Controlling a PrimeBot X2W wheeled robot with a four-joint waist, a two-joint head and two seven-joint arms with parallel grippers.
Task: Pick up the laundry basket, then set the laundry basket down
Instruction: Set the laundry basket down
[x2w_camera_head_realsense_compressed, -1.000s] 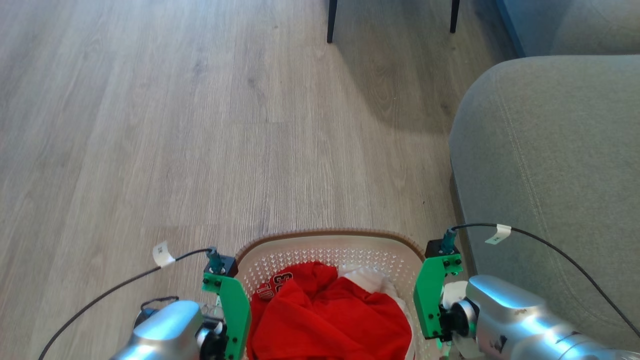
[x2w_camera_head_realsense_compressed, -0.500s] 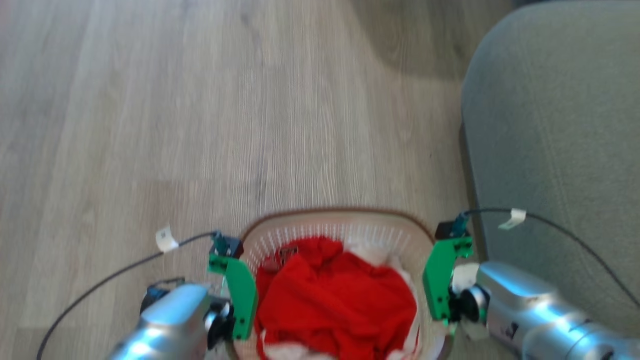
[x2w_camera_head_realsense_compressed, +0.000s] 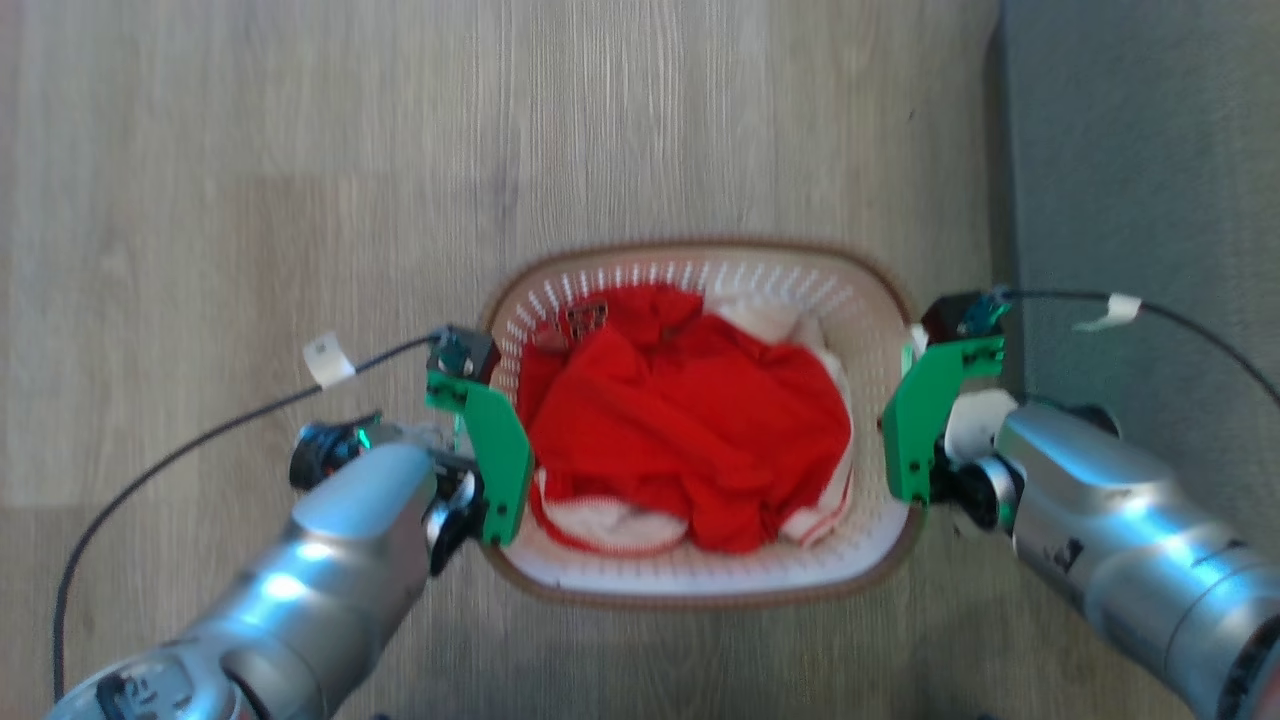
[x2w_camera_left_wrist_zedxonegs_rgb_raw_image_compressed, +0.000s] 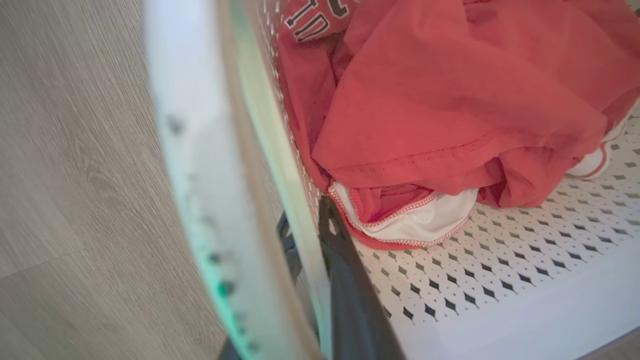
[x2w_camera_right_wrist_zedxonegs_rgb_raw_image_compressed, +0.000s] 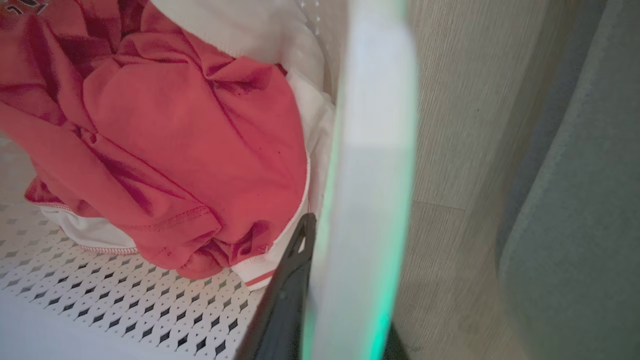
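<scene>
The laundry basket (x2w_camera_head_realsense_compressed: 700, 578) is white and perforated with a brown rim, and it lies between my two arms in the head view. Red and white clothes (x2w_camera_head_realsense_compressed: 690, 420) fill it. My left gripper (x2w_camera_head_realsense_compressed: 503, 475) is shut on the basket's left side, under a green plate. In the left wrist view that gripper (x2w_camera_left_wrist_zedxonegs_rgb_raw_image_compressed: 306, 222) straddles the wall, one dark finger (x2w_camera_left_wrist_zedxonegs_rgb_raw_image_compressed: 345, 285) inside the basket (x2w_camera_left_wrist_zedxonegs_rgb_raw_image_compressed: 500, 260). My right gripper (x2w_camera_head_realsense_compressed: 905, 455) is shut on the right side. The right wrist view has that gripper (x2w_camera_right_wrist_zedxonegs_rgb_raw_image_compressed: 320, 227) clamped on the wall of the basket (x2w_camera_right_wrist_zedxonegs_rgb_raw_image_compressed: 125, 310), one finger (x2w_camera_right_wrist_zedxonegs_rgb_raw_image_compressed: 285, 300) inside.
A grey sofa (x2w_camera_head_realsense_compressed: 1140, 150) stands close along the basket's right side, just beyond my right arm. Wooden floor (x2w_camera_head_realsense_compressed: 250, 150) spreads to the left and ahead. Black cables (x2w_camera_head_realsense_compressed: 200, 440) loop out from both wrists.
The head camera has tipped down, so the whole basket now sits mid-picture and the chair legs have left the view. Both grippers keep the same hold on the basket's sides.
</scene>
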